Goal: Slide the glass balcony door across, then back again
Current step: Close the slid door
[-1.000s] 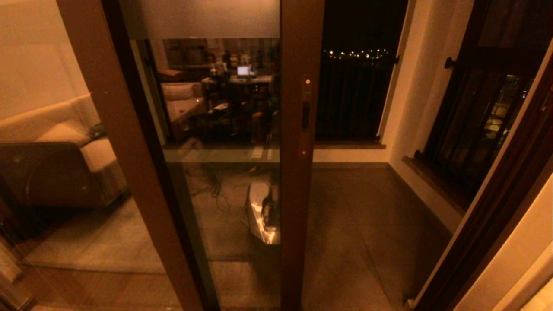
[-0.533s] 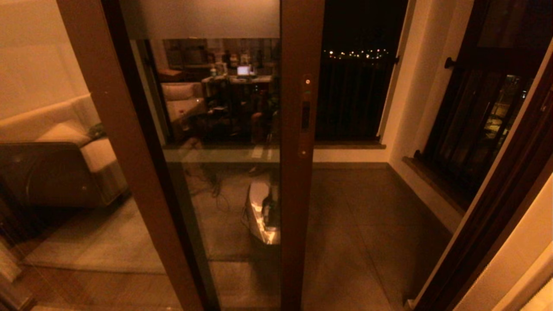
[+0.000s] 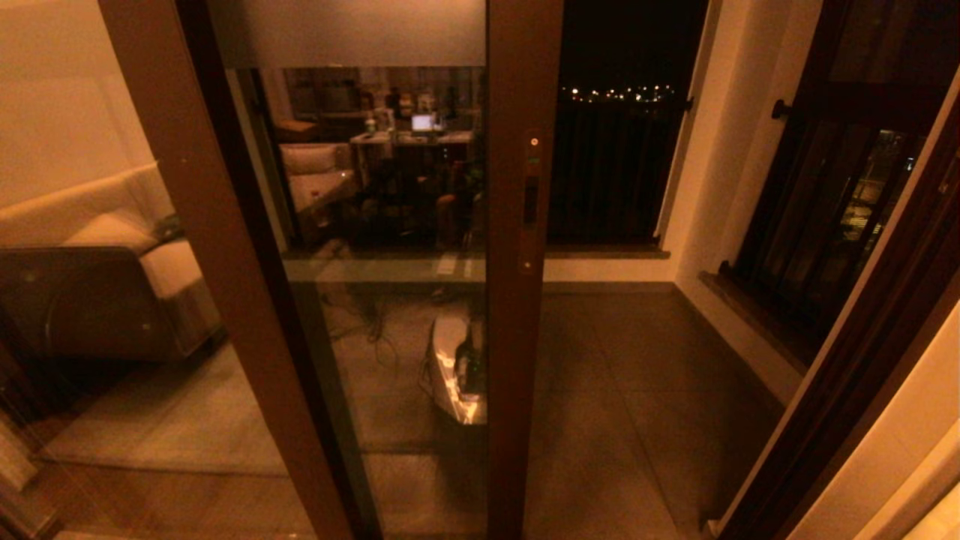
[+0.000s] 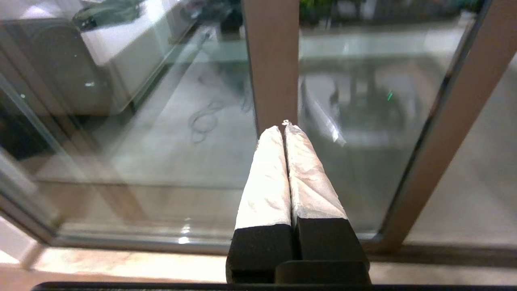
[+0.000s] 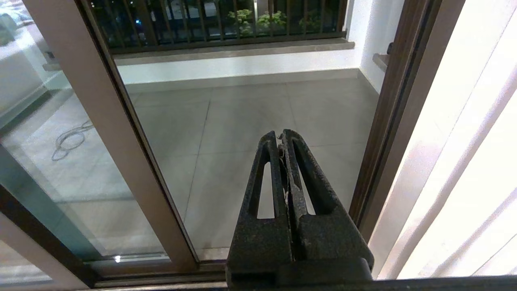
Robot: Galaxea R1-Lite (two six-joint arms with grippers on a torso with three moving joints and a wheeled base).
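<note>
The glass balcony door (image 3: pixel 390 225) stands in the middle of the head view, its brown stile (image 3: pixel 521 360) upright with the slim lock plate (image 3: pixel 531 199) on it and a frosted band (image 3: pixel 345 34) across the top. An open gap lies to its right. Neither arm shows in the head view. My left gripper (image 4: pixel 284 127) is shut with nothing in it, its white-wrapped fingers pointing at the door's lower glass (image 4: pixel 363 161). My right gripper (image 5: pixel 280 135), also shut and holding nothing, points through the gap, with the door stile (image 5: pixel 105 133) off to one side.
A brown-framed panel with the sofa (image 3: pixel 97 247) stands at the left. The tiled balcony floor (image 3: pixel 637 390) lies beyond the gap, with railing bars (image 3: pixel 611 172) at the back and a dark barred window (image 3: pixel 825 217) at the right. The door jamb (image 5: pixel 383 133) bounds the opening.
</note>
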